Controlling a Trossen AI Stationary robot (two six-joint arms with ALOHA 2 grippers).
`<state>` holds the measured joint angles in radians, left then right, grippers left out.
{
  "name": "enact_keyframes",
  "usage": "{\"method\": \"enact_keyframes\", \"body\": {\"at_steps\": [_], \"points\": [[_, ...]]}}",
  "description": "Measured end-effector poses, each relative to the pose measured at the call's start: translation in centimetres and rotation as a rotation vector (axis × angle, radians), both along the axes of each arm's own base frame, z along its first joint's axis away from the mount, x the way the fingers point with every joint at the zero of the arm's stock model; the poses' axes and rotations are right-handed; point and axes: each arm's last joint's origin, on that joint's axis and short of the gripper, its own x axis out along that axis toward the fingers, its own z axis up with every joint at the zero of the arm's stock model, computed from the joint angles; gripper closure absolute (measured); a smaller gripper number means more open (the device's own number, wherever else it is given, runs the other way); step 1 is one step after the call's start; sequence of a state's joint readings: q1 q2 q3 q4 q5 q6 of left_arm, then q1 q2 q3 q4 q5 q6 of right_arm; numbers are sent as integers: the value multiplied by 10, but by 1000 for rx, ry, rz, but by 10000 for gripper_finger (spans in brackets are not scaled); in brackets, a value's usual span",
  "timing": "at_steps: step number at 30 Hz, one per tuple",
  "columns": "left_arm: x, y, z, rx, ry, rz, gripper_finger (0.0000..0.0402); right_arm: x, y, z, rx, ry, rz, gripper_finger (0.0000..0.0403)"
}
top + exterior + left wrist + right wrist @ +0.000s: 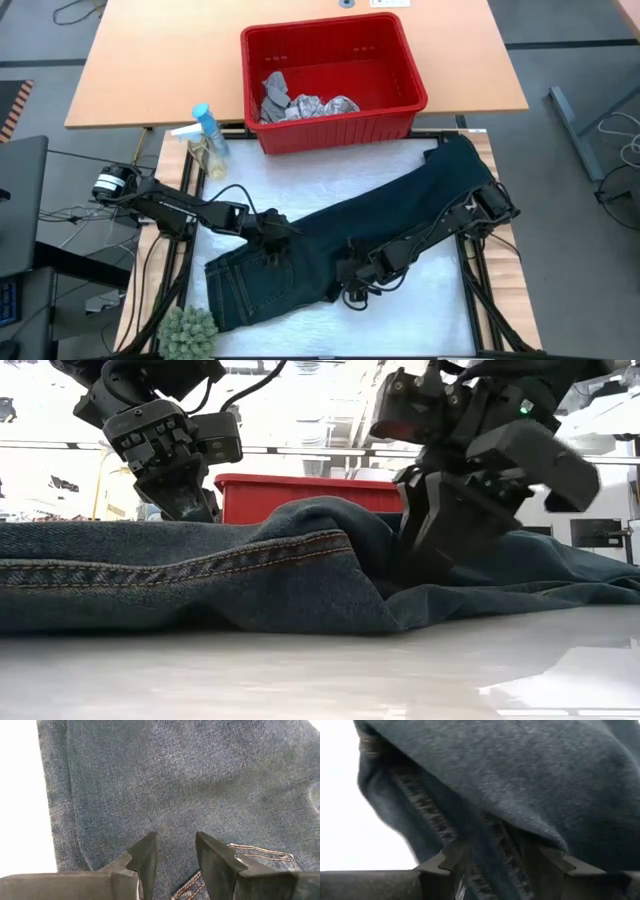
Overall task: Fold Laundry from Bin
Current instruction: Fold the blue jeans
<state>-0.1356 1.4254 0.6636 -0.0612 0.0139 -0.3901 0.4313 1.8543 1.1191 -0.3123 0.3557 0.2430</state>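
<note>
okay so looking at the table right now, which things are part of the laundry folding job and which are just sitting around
Part of the job:
trousers, spread on the table
red bin
grey cloth and leaf-print cloth inside the bin
left gripper and right gripper, both on the trousers

Just lying about:
spray bottles
green plant

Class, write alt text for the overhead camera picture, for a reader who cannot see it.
Dark trousers lie diagonally across a white table, with the left gripper and right gripper both down on the cloth near the waistband end. Behind them a red bin holds crumpled pale cloths; spray bottles stand beside it.
</note>
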Motion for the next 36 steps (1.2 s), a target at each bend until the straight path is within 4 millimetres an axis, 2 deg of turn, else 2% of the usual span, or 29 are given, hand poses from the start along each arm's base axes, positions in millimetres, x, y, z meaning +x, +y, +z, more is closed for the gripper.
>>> {"method": "enact_keyframes", "body": {"at_steps": [17,25,31,33,36], "points": [[0,0,0,-2,1,7,278,-6,-3,-3,-22,65,-22,386],[0,1,0,29,-2,12,278,-9,15,17,-14,134,0,387],[0,1,0,42,-4,1,278,-15,30,21,-20,120,44,383],[0,1,0,40,-4,0,278,-12,31,23,-65,68,49,356],[0,1,0,36,-3,-3,278,-4,29,25,-104,16,112,294]]}}
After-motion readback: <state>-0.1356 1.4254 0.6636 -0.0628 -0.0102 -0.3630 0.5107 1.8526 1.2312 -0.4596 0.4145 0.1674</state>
